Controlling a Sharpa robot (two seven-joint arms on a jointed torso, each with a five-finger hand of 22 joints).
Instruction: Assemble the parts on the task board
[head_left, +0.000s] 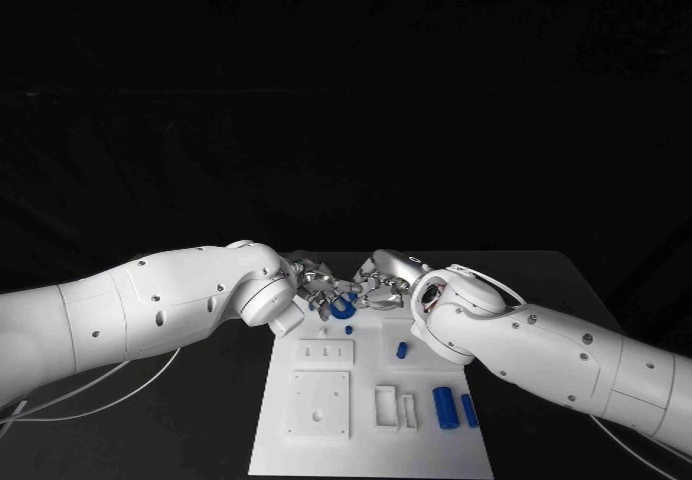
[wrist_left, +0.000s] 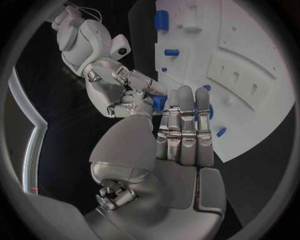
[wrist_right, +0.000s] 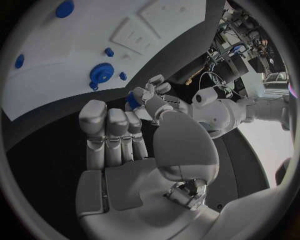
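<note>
Both hands meet at the task board's (head_left: 289, 440) 12 o'clock edge: the right hand curls at a small blue part (wrist_right: 132, 99), its grasp unclear, while the left hand closes on it. A hand-over or seating likely follows.

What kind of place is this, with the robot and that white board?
Probably a robotics lab or test bench: two white arms work over a white task board with small blue parts on a black table, and equipment clutter fills the background.

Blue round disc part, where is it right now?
In the head view the blue disc sits on the white board's far end, directly below where the left hand and right hand meet.
</note>
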